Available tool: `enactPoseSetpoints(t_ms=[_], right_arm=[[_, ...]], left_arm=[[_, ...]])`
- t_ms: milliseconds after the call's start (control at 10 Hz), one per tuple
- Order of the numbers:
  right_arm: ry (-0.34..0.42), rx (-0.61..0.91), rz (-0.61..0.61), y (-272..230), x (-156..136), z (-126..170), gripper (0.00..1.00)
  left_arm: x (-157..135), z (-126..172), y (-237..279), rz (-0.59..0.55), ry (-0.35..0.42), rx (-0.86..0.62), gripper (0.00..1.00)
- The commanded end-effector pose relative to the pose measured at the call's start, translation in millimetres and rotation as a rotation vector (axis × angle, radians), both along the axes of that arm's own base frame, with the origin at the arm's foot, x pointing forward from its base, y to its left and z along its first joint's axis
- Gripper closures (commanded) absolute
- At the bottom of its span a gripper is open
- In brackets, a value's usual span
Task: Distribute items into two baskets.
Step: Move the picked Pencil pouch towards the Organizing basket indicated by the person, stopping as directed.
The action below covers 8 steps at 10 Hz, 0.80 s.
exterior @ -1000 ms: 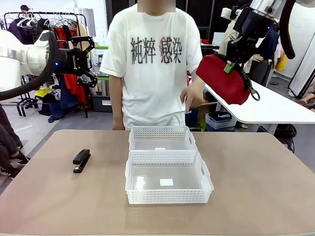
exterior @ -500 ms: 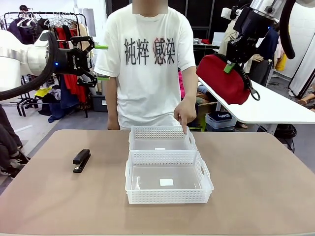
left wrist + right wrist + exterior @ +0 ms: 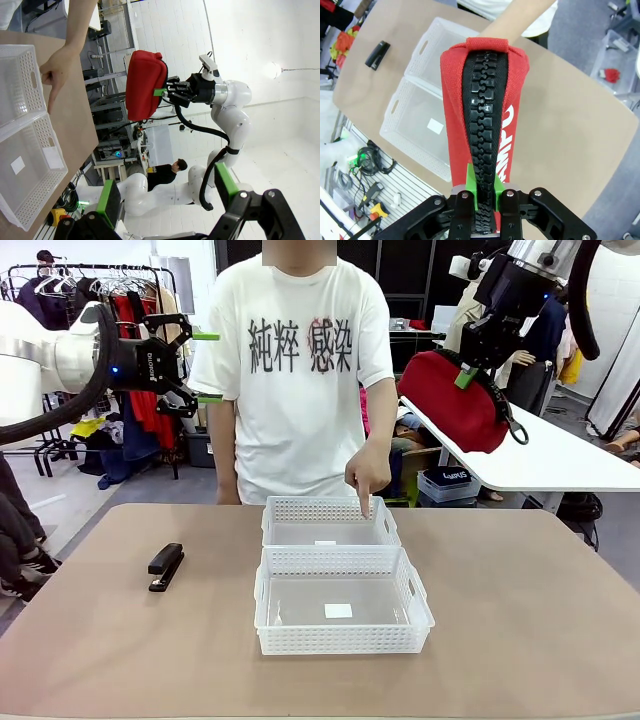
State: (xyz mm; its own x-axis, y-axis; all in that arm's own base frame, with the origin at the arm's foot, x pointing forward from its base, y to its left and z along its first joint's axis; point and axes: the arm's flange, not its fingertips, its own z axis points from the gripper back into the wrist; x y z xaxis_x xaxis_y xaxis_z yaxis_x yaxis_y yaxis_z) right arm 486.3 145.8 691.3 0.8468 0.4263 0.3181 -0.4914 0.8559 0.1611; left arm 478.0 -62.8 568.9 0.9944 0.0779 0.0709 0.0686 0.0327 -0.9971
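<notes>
While a hand [image 3: 362,476] is indicating the far white lattice basket [image 3: 300,508], we are clamping the red fabric pouch [image 3: 450,405] in the right gripper [image 3: 468,373], left gripper [image 3: 202,368] gaping; lowering there likely follows.

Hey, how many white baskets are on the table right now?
2. The near white lattice plastic basket sits mid-table; the far matching basket lies directly behind it, toward the person.

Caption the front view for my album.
Right gripper holds a red pouch high while a person's hand points at the far basket.
</notes>
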Motion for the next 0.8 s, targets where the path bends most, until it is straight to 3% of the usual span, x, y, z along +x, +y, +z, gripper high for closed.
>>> enactPoseSetpoints(t_ms=[0, 400, 700], right_arm=[[-0.005, 0.001, 0.001, 0, -2, 3, 1.00], [0.000, 0.000, 0.000, 0, 0, 0, 1.00], [0.048, -0.099, 0.232, 18, -4, 4, 1.00]], left_arm=[[-1, 2, 1, 0.001, -0.004, -0.002, 0.00], [-1, 2, 1, 0.001, -0.004, -0.002, 0.00], [-1, 2, 1, 0.001, -0.004, -0.002, 0.00]])
